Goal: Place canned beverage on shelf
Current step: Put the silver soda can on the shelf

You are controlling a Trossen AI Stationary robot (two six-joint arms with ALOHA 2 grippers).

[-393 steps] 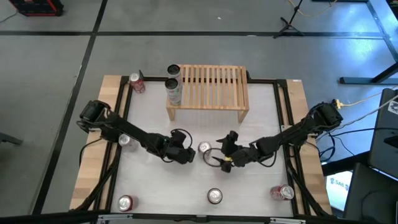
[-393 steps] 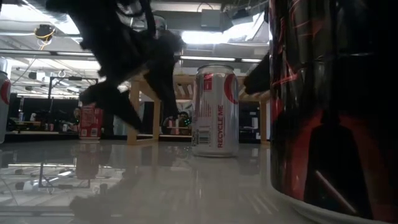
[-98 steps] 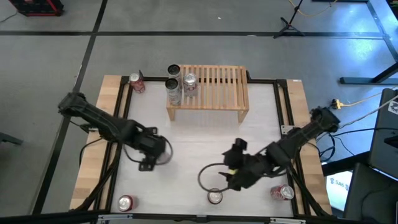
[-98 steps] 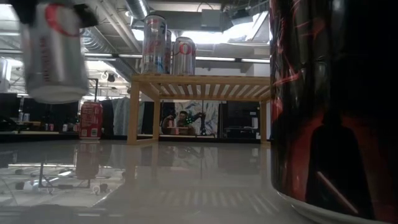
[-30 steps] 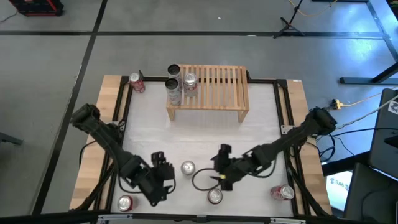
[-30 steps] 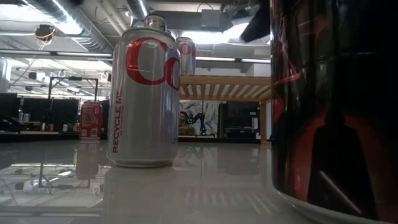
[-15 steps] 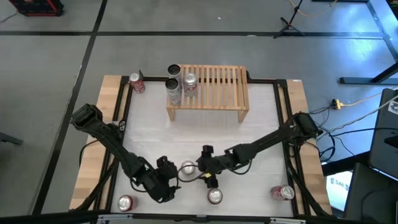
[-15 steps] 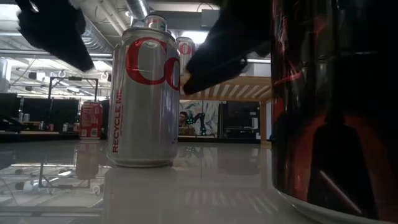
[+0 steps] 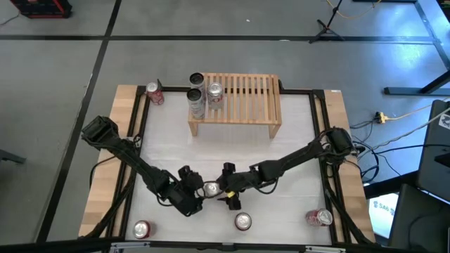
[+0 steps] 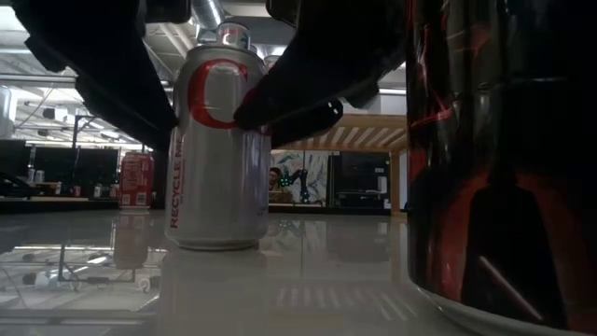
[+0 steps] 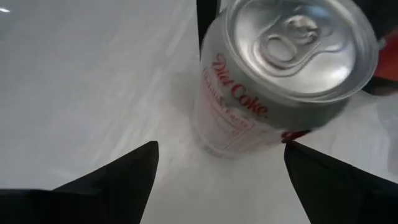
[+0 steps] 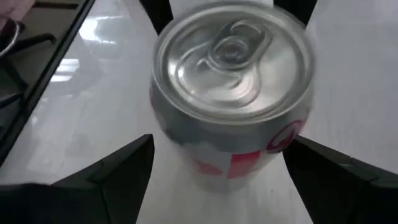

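A silver Diet Coke can [image 9: 211, 188] stands upright on the white table near its front edge. It also shows in the low view [image 10: 216, 177]. My left gripper [image 9: 195, 194] is open just left of it, and the can [image 11: 280, 74] stands ahead of its fingers. My right gripper [image 9: 223, 190] is open just right of it, and the can [image 12: 230, 93] is centred ahead of its fingers. The pale slatted shelf [image 9: 242, 105] stands at the far side with a Coke can [image 9: 215, 91] and a tall can [image 9: 197, 102] at its left end. My right gripper comes at the can from the table's right, slanting down. In the low view one fingertip [image 10: 280, 112] stands against the can's upper right side [image 10: 256, 140]; I cannot tell whether it touches. My left gripper touches nothing that shows.
A dark can [image 9: 242, 221] stands just nearer than the grippers and fills the low view's right [image 10: 504, 159]. Red cans stand at the front left [image 9: 142, 229], front right [image 9: 322, 218] and far left [image 9: 155, 93]. Another tall can [image 9: 197, 79] stands on the shelf's left end.
My right gripper has moved toward the table's left, up to the silver can. My left gripper has moved toward the far edge and right, up to the can's other side. The can has stayed upright in place.
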